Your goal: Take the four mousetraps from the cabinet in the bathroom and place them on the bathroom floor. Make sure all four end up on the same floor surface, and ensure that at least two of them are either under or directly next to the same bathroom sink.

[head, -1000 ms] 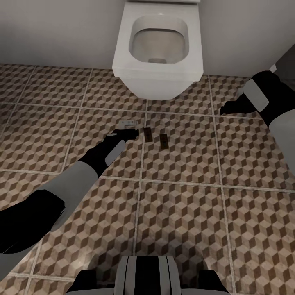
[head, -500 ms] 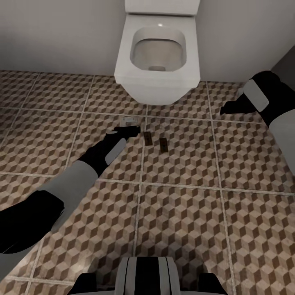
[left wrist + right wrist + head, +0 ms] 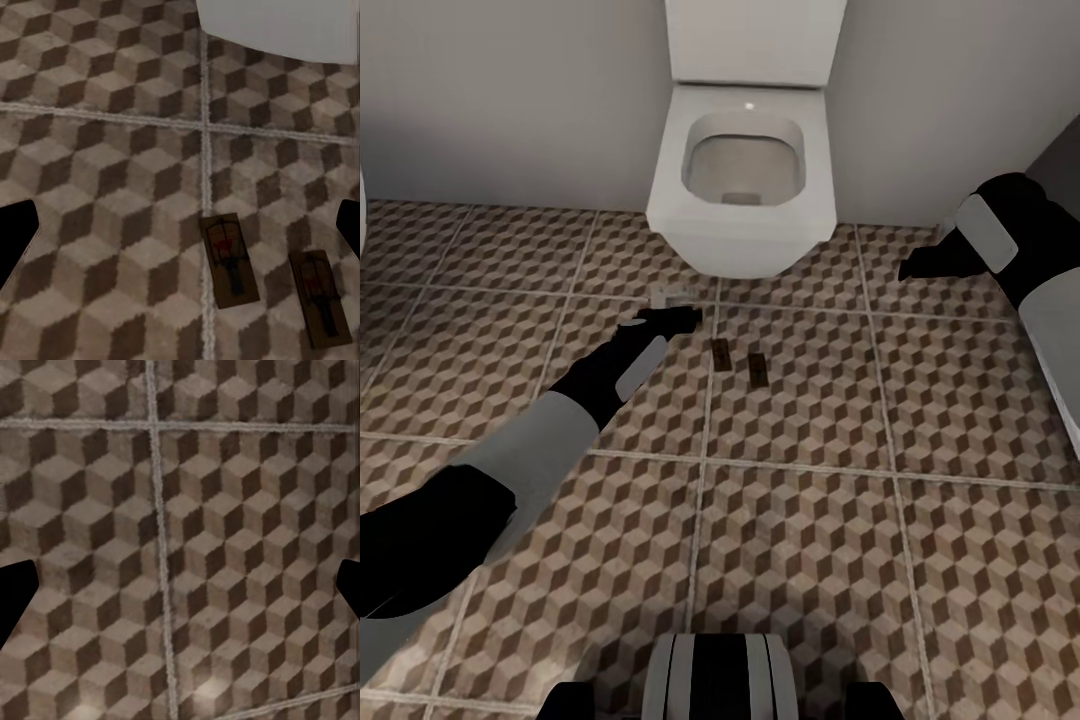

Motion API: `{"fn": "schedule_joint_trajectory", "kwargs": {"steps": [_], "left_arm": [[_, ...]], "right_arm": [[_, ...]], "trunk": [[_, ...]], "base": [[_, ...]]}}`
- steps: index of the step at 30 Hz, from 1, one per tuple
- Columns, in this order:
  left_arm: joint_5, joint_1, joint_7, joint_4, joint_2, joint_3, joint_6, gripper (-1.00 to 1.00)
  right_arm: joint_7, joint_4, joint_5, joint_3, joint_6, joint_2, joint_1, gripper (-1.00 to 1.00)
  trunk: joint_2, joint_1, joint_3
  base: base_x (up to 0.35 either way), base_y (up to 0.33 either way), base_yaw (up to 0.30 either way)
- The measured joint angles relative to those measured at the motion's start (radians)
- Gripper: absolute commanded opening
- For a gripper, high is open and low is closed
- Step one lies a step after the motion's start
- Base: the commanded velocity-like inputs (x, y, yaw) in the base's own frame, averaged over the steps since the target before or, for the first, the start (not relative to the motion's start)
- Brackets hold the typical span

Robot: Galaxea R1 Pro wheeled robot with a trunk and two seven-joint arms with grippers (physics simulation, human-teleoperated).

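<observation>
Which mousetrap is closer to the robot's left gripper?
The mousetrap lying on the grout line is closer to the left gripper. The other mousetrap lies farther away, in the middle of a tile.

On my head view the two mousetraps [image 3: 721,353] are too small to see their wire parts. The pale object [image 3: 672,296] beside my left hand [image 3: 678,318] is blurred; I cannot identify it. The toilet [image 3: 744,180] is cut off at the top edge.

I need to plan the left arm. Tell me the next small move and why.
Probably raise the left gripper away from the floor and withdraw it. Its fingers stand wide apart with nothing between them, and two mousetraps already lie flat on the bathroom floor beside it, in front of the toilet. Nothing remains to release here.
</observation>
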Motion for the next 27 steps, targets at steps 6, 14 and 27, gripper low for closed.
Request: {"fn": "schedule_joint_trajectory", "kwargs": {"steps": [6,14,27], "left_arm": [[0.000,0.000,0.006,0.004,0.003,0.002,0.000,1.00],[0.001,0.000,0.037,0.017,0.022,0.002,-0.001,1.00],[0.001,0.002,0.057,0.027,0.032,0.000,-0.005,1.00]], "right_arm": [[0.000,0.000,-0.001,0.000,0.000,-0.001,0.000,1.00],[0.000,0.000,-0.001,0.000,0.000,0.000,0.000,1.00],[0.001,0.000,-0.001,0.000,0.000,0.004,0.000,1.00]], "trunk": [[0.001,-0.001,0.008],[0.001,-0.001,0.008],[0.001,-0.001,0.008]], "base": [[0.000,0.000,0.000],[0.000,0.000,0.000],[0.000,0.000,0.000]]}}
